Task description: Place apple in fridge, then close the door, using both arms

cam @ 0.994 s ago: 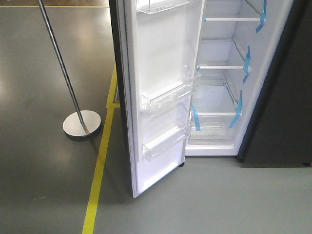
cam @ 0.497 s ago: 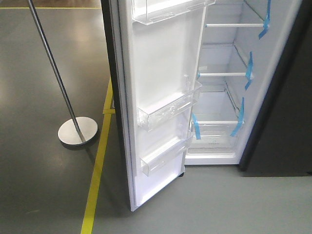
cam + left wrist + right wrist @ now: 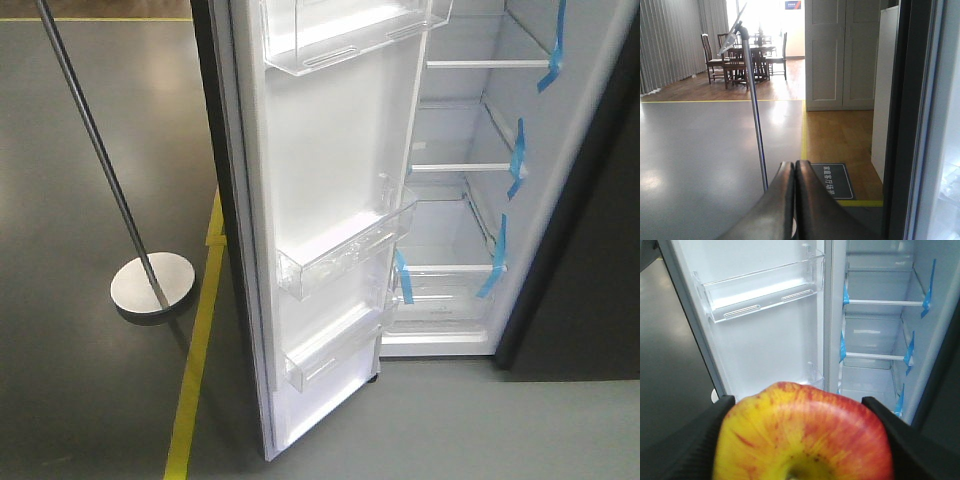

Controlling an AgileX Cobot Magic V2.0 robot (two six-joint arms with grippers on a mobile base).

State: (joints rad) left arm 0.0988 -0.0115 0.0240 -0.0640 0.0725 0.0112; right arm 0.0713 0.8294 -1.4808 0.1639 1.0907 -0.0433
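Note:
The fridge (image 3: pixel 470 190) stands open, white inside, with clear shelves and blue tape strips (image 3: pixel 516 160). Its door (image 3: pixel 320 210) swings out toward me, the white lining and clear bins (image 3: pixel 345 250) showing. In the right wrist view the red and yellow apple (image 3: pixel 805 435) fills the bottom, and my right gripper (image 3: pixel 800 440) is shut on it, a black finger on each side. It faces the fridge shelves (image 3: pixel 880 330) and the door (image 3: pixel 760 315). My left gripper (image 3: pixel 794 167) is shut with nothing in it, out past the door's dark edge (image 3: pixel 900 120). Neither arm shows in the front view.
A slim metal pole (image 3: pixel 95 150) on a round base (image 3: pixel 152 283) stands left of the door. A yellow floor line (image 3: pixel 195 350) runs beside it. A dark cabinet side (image 3: pixel 590 260) borders the fridge on the right. Chairs and a table (image 3: pixel 745 60) stand far off.
The front view has moved closer: the fridge and door look larger and lower in frame, and the pole has shifted left.

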